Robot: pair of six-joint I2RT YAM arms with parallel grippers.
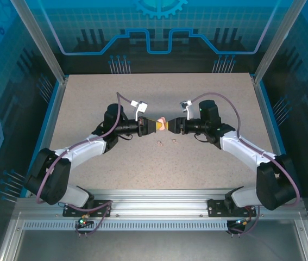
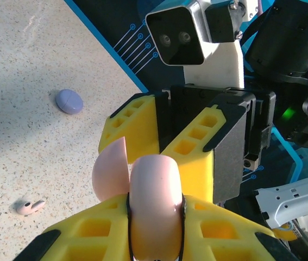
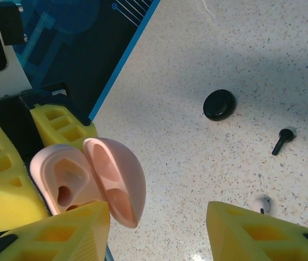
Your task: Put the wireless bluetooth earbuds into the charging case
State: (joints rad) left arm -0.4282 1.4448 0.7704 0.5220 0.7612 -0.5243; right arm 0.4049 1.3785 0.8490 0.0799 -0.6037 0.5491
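1. Left gripper (image 1: 152, 125): raised above the middle of the table (image 1: 88, 98), facing the right gripper (image 1: 171, 125). In the left wrist view I see its yellow fingers (image 2: 88, 234) clamped on the body of the pink case (image 2: 155, 201), one on each side.

2. Pink case: held in the air between the two grippers and open. Its lid (image 3: 115, 179) is swung up beside the body, hinged along one edge. From the right wrist view I look into both halves. The lid shows a smooth hollow. The body shows bare pink moulded recesses. Its lower part is hidden behind a yellow finger (image 3: 56, 228), so I cannot tell what lies there.

3. Right gripper: its fingers stand apart with a wide gap between them. One finger is just below the open lid. The other is well to the side of it. I see nothing clamped between them.

4. Other containers, both shut and lying on the table, so I cannot see their contents:
   - lilac case (image 2: 69, 101), seen from the left wrist;
   - black case (image 3: 219, 104), seen from the right wrist.

5. Earbuds, all loose on the table:
   - pink earbud (image 2: 29, 206), lying on its side, well apart from the lilac case;
   - black earbud (image 3: 282, 140), near the black case but not touching it;
   - pale earbud (image 3: 262, 204), partly hidden by the right gripper's far finger.
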